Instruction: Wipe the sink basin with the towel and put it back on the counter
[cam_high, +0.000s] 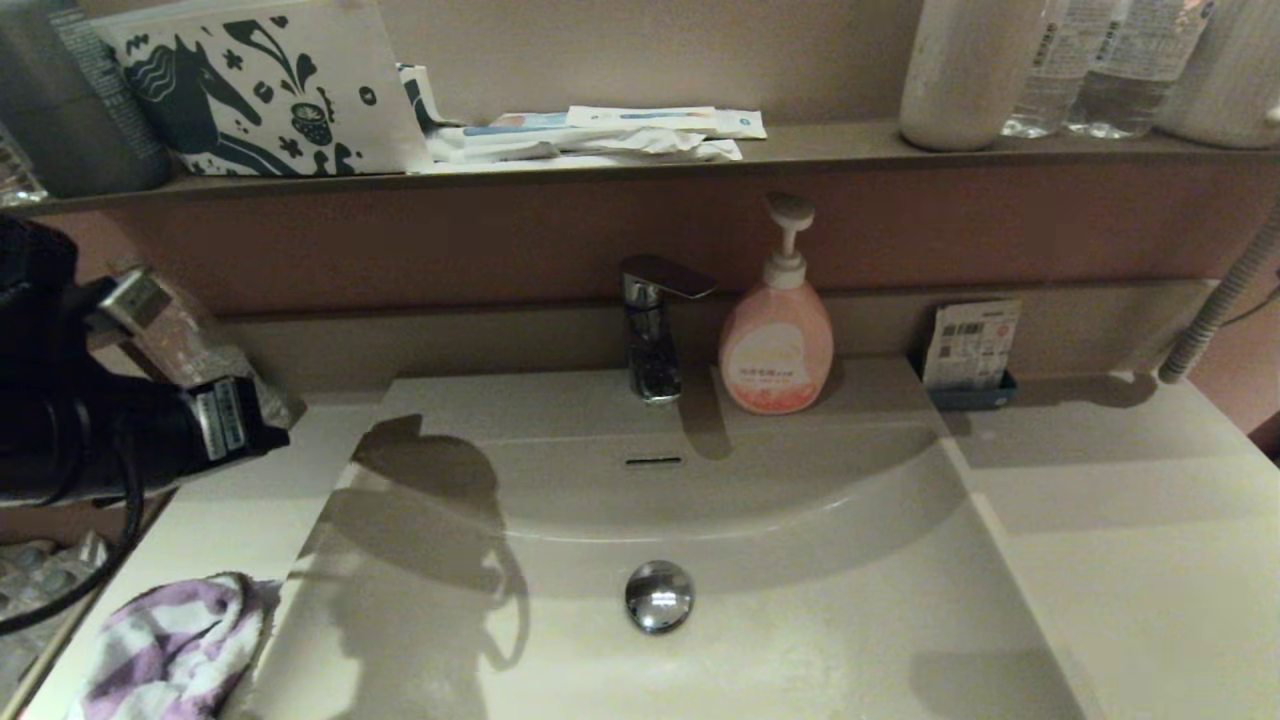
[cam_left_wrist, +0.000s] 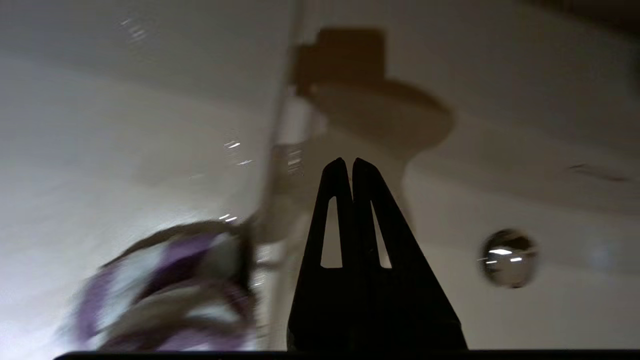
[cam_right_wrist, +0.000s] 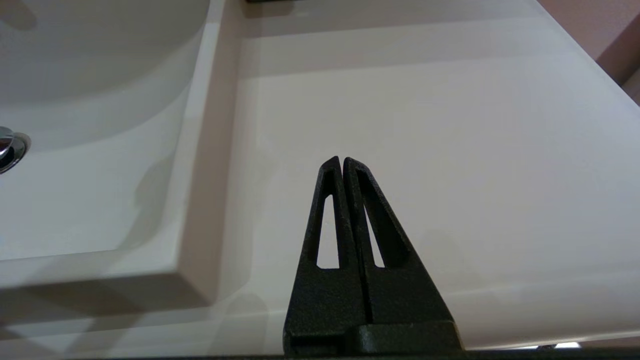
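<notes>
Left gripper: you see the left gripper (cam_left_wrist: 348, 162) with its two black fingers pressed together and nothing between them. In the left wrist view it hangs above the line where the counter meets the basin.
Left arm: in the head view you find the left arm (cam_high: 90, 420) at the left edge, raised above the counter's left side.
Right gripper: you see the right gripper (cam_right_wrist: 342, 161) with its fingers pressed together and empty. It hangs over the counter's right side, beside the basin's edge.
Towel: the towel (cam_high: 175, 645) lies crumpled on the left part of the counter, just beside the basin's left rim. Its purple and white stripes show in both the head view and the left wrist view. It is apart from the left gripper's fingertips.
Sink basin: the sink basin (cam_high: 800, 640) sits in the middle of the counter. Its chrome drain plug (cam_high: 659, 596) lies at the centre, and the overflow slot (cam_high: 653, 461) is on the curved back wall.
Counter: the counter (cam_high: 1130, 540) runs flat on both sides of the basin.
Fixtures: you find the faucet (cam_high: 655, 325) behind the basin, and a pink soap bottle (cam_high: 777, 335) stands just to its right.
Shelf: the brown shelf (cam_high: 800, 150) above carries bottles, white packets and a patterned pouch (cam_high: 260, 85).
</notes>
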